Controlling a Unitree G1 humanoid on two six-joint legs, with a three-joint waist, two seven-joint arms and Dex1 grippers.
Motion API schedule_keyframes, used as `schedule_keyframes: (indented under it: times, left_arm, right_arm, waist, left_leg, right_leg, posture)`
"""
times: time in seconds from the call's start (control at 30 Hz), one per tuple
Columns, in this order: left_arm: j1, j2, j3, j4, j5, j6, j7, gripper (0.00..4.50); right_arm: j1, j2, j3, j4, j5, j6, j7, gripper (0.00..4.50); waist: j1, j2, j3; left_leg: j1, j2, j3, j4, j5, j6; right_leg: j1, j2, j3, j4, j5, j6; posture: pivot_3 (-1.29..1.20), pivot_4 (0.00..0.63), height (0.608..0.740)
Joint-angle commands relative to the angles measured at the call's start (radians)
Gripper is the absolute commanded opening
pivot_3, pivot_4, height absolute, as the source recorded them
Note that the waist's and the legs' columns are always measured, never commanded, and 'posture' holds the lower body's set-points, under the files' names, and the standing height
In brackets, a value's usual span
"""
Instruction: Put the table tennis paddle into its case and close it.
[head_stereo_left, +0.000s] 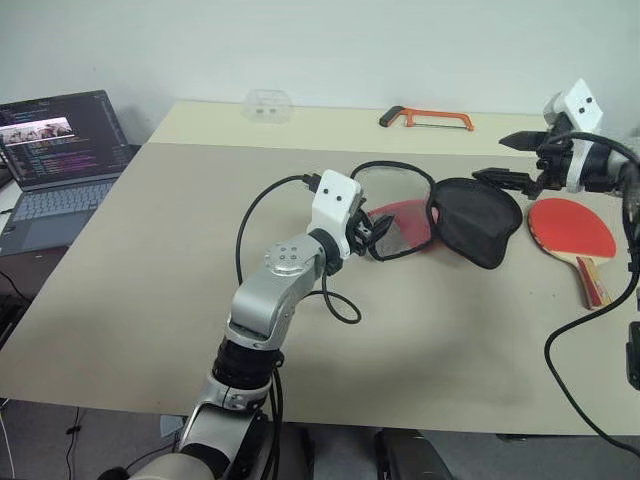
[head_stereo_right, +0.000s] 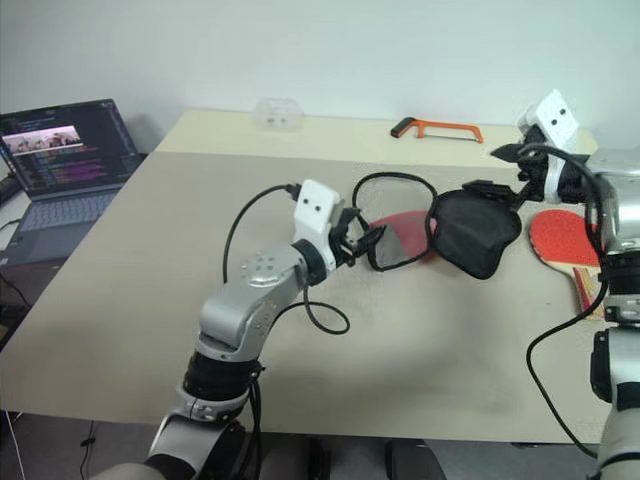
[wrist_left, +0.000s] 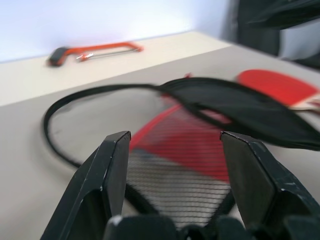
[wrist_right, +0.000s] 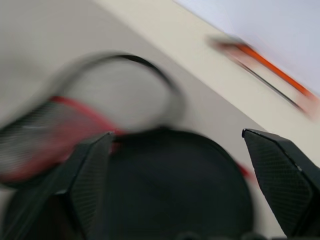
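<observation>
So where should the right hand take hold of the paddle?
By the wooden handle, coming from above. The table tennis paddle lies flat on the table, red face up, handle pointing toward the robot and clear of the case; the flat blade offers little to pinch.

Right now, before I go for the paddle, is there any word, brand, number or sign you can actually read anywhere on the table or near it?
None can be read.
Laptop screen: lines of text and a picture strip, too small to read.
Case: no lettering can be made out on its red mesh panel or black fabric.
Paddle: plain red face, no marking visible.
Hacksaw: no label visible.
</observation>
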Motion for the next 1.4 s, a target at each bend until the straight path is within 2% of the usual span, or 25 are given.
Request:
schedule_keyframes:
  times: [0.03,0.2,0.4,0.53,0.63,0.73,0.8,0.9,1.07,1.13,1.27,1.4]
  left_arm:
    - [0.007,0.050,0.044,-0.087,-0.063,0.003,-0.072,3.09]
    - [0.002,0.137,0.122,-0.036,-0.100,-0.015,-0.117,3.09]
    - [0.010,0.223,0.102,-0.020,-0.116,-0.024,-0.213,3.09]
    - [0.029,0.284,0.093,-0.021,-0.134,-0.038,-0.296,3.09]
    - [0.018,0.281,0.114,0.026,-0.124,-0.038,-0.276,3.09]
    - [-0.007,0.232,0.168,0.090,-0.127,-0.009,-0.190,3.09]
    - [-0.017,0.197,0.202,0.118,-0.141,0.028,-0.142,3.09]
    - [0.004,0.178,0.214,0.096,-0.193,0.089,-0.157,3.09]
    - [0.043,0.242,0.161,0.086,-0.168,0.104,-0.182,3.09]
    - [0.037,0.236,0.189,0.116,-0.200,0.137,-0.174,3.09]
    - [-0.014,0.127,0.292,0.202,-0.276,0.204,-0.084,3.09]
    - [-0.088,-0.029,0.384,0.318,-0.337,0.268,0.033,3.09]
  right_arm:
    - [-0.054,0.017,-0.078,0.036,-0.021,0.118,-0.193,4.50]
    - [0.003,0.084,-0.169,-0.078,0.011,0.243,-0.353,4.50]
    - [-0.015,0.076,-0.283,-0.046,0.008,0.297,-0.528,4.50]
    - [-0.010,0.093,-0.323,-0.089,0.022,0.337,-0.583,4.50]
    - [-0.007,0.128,-0.337,-0.122,0.038,0.351,-0.607,4.50]
    - [-0.003,0.168,-0.343,-0.166,0.066,0.376,-0.612,4.50]
    - [-0.004,0.177,-0.342,-0.183,0.078,0.387,-0.608,4.50]
    - [-0.011,0.180,-0.345,-0.199,0.099,0.404,-0.601,4.50]
    - [-0.028,0.177,-0.339,-0.207,0.124,0.413,-0.583,4.50]
    - [-0.015,0.154,-0.299,-0.253,0.169,0.443,-0.484,4.50]
    - [0.033,0.081,-0.201,-0.344,0.226,0.459,-0.284,4.50]
    - [0.051,0.060,-0.146,-0.384,0.242,0.438,-0.202,4.50]
  waist:
    - [-0.001,0.000,0.000]
    - [-0.006,0.000,0.000]
    - [0.002,0.000,0.000]
    - [0.000,0.000,0.000]
    - [-0.007,0.000,0.000]
    - [-0.014,0.001,0.000]
    - [-0.015,0.000,0.000]
    - [-0.015,0.000,0.000]
    - [-0.016,0.001,0.000]
    - [-0.016,0.001,0.000]
    - [-0.014,0.001,0.000]
    - [-0.002,0.000,0.000]
  left_leg:
    - [0.000,0.000,0.000,0.000,0.000,0.000]
    - [0.000,-0.001,0.000,-0.001,0.000,0.000]
    - [-0.002,-0.001,0.000,0.000,0.000,0.000]
    - [-0.002,-0.001,0.000,-0.001,0.000,0.000]
    - [-0.001,-0.001,0.001,-0.001,0.000,0.000]
    - [-0.001,-0.002,0.001,-0.001,0.000,0.000]
    - [-0.001,-0.001,0.000,-0.001,0.000,0.000]
    - [-0.002,-0.001,0.000,-0.001,0.000,0.000]
    - [-0.003,0.000,0.000,-0.002,0.000,0.000]
    - [-0.002,-0.001,0.000,-0.002,0.000,0.000]
    - [-0.003,-0.001,0.000,-0.002,0.000,0.000]
    - [-0.003,-0.002,-0.002,-0.001,0.000,0.000]
  right_leg:
    - [0.000,0.000,0.000,0.000,0.000,0.000]
    - [-0.001,0.002,0.001,0.001,0.000,0.000]
    - [-0.002,0.001,0.000,0.000,0.000,0.000]
    - [-0.002,0.001,0.000,-0.001,0.000,0.000]
    - [-0.002,0.001,0.000,-0.001,0.000,0.000]
    - [-0.002,0.002,0.001,0.001,0.000,0.000]
    - [-0.002,0.002,0.000,0.001,0.000,0.000]
    - [-0.002,0.002,0.000,0.000,0.000,0.000]
    - [-0.002,0.001,0.000,-0.001,0.000,0.000]
    - [-0.003,0.002,0.000,-0.001,0.000,0.000]
    - [-0.002,0.002,-0.001,-0.001,0.000,0.000]
    - [-0.001,0.002,-0.002,-0.003,0.000,0.000]
  posture:
    - [0.00,0.150,0.740]
    - [0.00,0.150,0.740]
    - [0.00,0.150,0.740]
    - [0.00,0.150,0.740]
    - [0.00,0.150,0.740]
    - [0.00,0.150,0.740]
    - [0.00,0.150,0.740]
    - [0.00,0.150,0.740]
    - [0.00,0.150,0.740]
    - [0.00,0.150,0.740]
    - [0.00,0.150,0.740]
    - [0.00,0.150,0.740]
